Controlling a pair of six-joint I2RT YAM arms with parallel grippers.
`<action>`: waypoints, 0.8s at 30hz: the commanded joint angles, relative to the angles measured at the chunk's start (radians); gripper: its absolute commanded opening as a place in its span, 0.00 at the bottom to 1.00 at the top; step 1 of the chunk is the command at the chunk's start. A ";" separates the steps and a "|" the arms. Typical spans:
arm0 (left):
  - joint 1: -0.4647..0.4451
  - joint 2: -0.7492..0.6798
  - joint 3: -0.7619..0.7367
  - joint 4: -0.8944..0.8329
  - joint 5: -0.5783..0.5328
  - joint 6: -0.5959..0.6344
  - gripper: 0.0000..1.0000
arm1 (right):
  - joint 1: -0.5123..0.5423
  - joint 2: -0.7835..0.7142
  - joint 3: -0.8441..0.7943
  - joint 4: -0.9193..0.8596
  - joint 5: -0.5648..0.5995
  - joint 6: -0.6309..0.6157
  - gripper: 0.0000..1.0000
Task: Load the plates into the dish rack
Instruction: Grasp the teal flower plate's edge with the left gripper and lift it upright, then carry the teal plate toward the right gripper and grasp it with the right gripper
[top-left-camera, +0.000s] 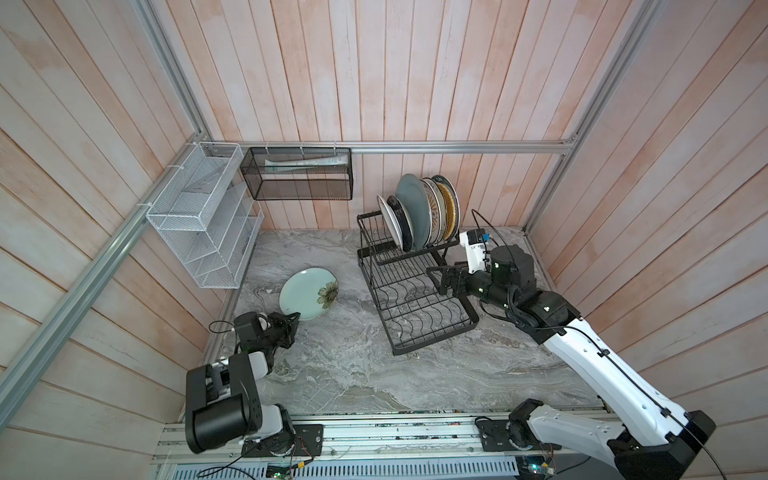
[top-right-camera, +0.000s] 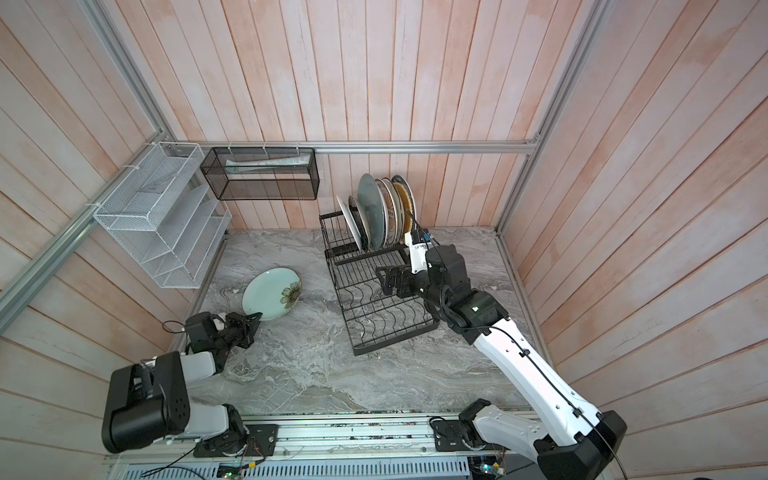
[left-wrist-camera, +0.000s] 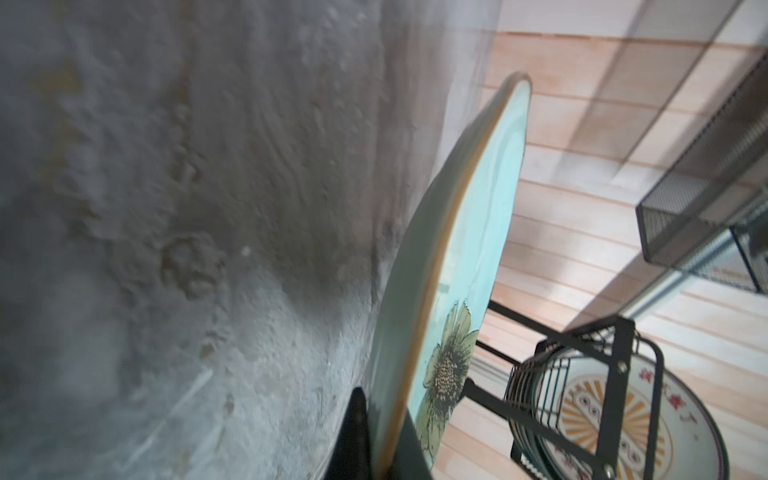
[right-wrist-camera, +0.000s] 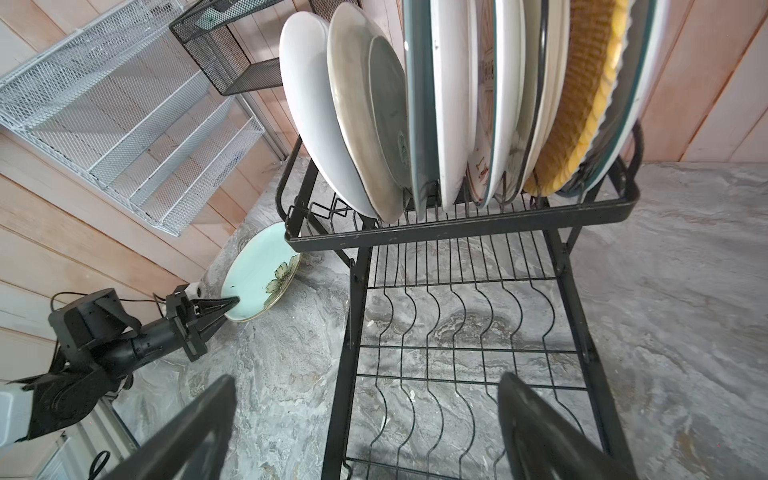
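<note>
Several plates (top-left-camera: 413, 212) in dish rack (right-wrist-camera: 457, 231) overlap, partly hidden; left fingers (right-wrist-camera: 216, 306) pinch green plate (top-left-camera: 305, 297); right fingers (right-wrist-camera: 195, 428) wide, empty.

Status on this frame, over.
Left tool shut on rim of pale green plate. Right tool open over lower tier of dish rack. Other plates racked upright. Right arm may block loading.

Robot lab cell dressed up as a kitchen, not a real home. Landmark: black wire two-tier dish rack (top-left-camera: 436, 337) holding round dinner plates (top-left-camera: 415, 212) on a grey marble-look desk (top-left-camera: 353, 365).

- Behind the rack: pale wood-plank wall panels (top-left-camera: 374, 75) in a bare aluminium extrusion frame (top-left-camera: 457, 147).
- In front of it: slotted aluminium rail (top-left-camera: 395, 436) carrying the black-and-white left arm (top-left-camera: 224, 411) and right arm (top-left-camera: 602, 374), plus exposed boards and wiring (top-left-camera: 278, 471).
- Left of it: white mesh stepped organizer (top-left-camera: 199, 232) and black mesh box basket (top-left-camera: 299, 176), cable-tied to the frame.
</note>
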 joint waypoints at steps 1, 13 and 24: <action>0.003 -0.140 0.005 -0.071 0.113 0.148 0.00 | -0.014 0.015 -0.026 0.052 -0.094 0.055 0.98; -0.167 -0.327 0.069 -0.293 0.360 0.384 0.00 | -0.014 0.069 -0.087 0.114 -0.225 0.127 0.97; -0.498 -0.255 0.122 -0.086 0.328 0.262 0.00 | -0.008 0.121 -0.179 0.171 -0.312 0.179 0.97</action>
